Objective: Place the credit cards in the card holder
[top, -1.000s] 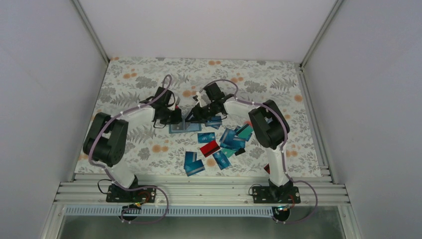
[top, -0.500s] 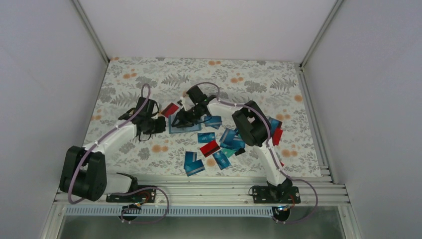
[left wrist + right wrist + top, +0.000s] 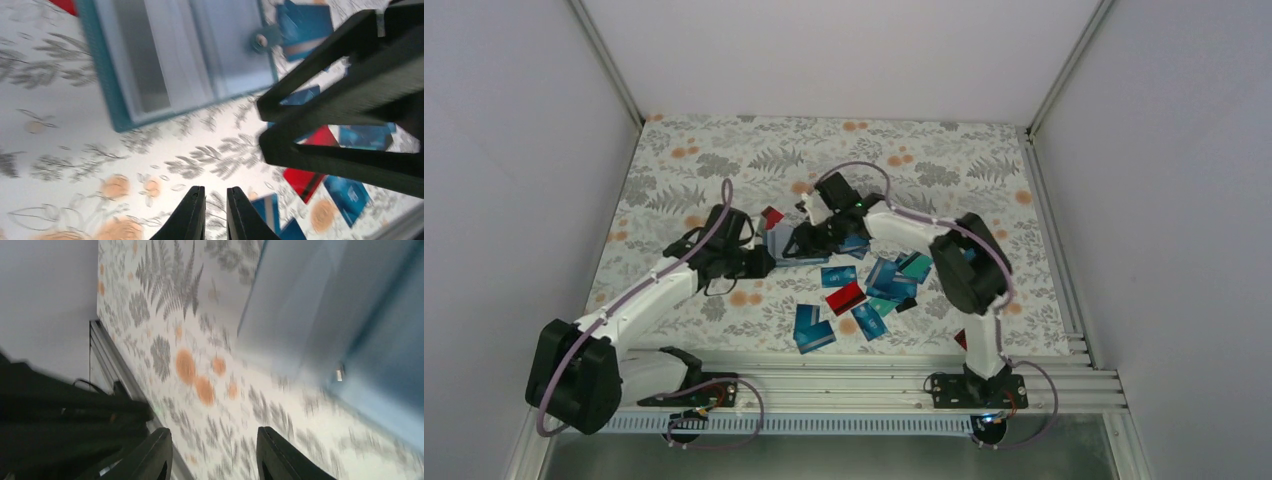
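The card holder (image 3: 781, 241) lies open on the floral cloth, with pale blue pockets and a snap dot facing up in the left wrist view (image 3: 185, 55). My left gripper (image 3: 762, 263) hovers just left of and nearer than it, slightly open and empty (image 3: 216, 200). My right gripper (image 3: 801, 240) is open and empty at the holder's right edge (image 3: 215, 445); the holder fills that view's upper right, blurred (image 3: 325, 315). The credit cards (image 3: 886, 282) lie scattered to the right and nearer. One red card (image 3: 771, 216) lies just behind the holder.
A red card (image 3: 845, 297) and two blue cards (image 3: 812, 328) lie nearer the bases. The right arm's black fingers (image 3: 350, 100) cross the left wrist view. A metal rail (image 3: 824, 380) runs along the near edge, and white walls enclose the table.
My left arm has swung back toward the holder and nearer. My right gripper has shifted a little right along the holder. The holder has stayed where it was.
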Controlling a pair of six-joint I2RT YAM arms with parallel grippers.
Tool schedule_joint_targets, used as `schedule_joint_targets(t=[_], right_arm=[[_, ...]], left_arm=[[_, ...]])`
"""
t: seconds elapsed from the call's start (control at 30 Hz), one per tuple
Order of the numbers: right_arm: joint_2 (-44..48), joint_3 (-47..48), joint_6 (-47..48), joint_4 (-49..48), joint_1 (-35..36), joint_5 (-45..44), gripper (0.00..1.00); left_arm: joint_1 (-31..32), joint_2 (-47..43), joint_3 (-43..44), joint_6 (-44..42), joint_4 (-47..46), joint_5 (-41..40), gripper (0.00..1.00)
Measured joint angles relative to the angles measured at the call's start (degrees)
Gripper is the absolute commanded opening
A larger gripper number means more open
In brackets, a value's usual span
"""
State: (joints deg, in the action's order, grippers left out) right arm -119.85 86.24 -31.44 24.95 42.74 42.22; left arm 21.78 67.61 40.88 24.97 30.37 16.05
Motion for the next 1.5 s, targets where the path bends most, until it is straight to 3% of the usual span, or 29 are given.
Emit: schedule_joint_targets(t=[0.2, 0.27, 0.53, 0.9, 1.27, 1.5], right_arm=[[17.6, -20.1, -1.8, -2.9, 0.0, -4.4, 0.46], [27.4, -32.7, -4.6, -4.3, 0.2, -6.7, 0.48], [44.1, -53.1, -16.4, -10.8, 7.6, -9.8, 0.59], [53.7, -61.5, -27.8, -15.5, 13.1, -14.7, 0.63], [52.9, -63.4, -34.6, -20.2, 19.1, -17.4, 0.67], [48.5, -64.2, -37.7, -24.0, 21.5, -18.4, 0.68]], left_arm=[[10.0, -1.3, -1.5, 1.8, 0.2, 0.6, 0.34], [16.8, -1.8, -2.8, 3.3, 0.2, 0.5, 0.34], [27.4, 3.8, -7.2, 7.7, -4.5, -2.5, 0.34], [34.4, 11.6, -6.9, 11.6, -9.3, -7.6, 0.34], [42.2, 12.5, -6.5, 18.9, -11.3, -12.6, 0.34], [43.7, 12.3, -6.1, 22.6, -10.1, -14.8, 0.34]])
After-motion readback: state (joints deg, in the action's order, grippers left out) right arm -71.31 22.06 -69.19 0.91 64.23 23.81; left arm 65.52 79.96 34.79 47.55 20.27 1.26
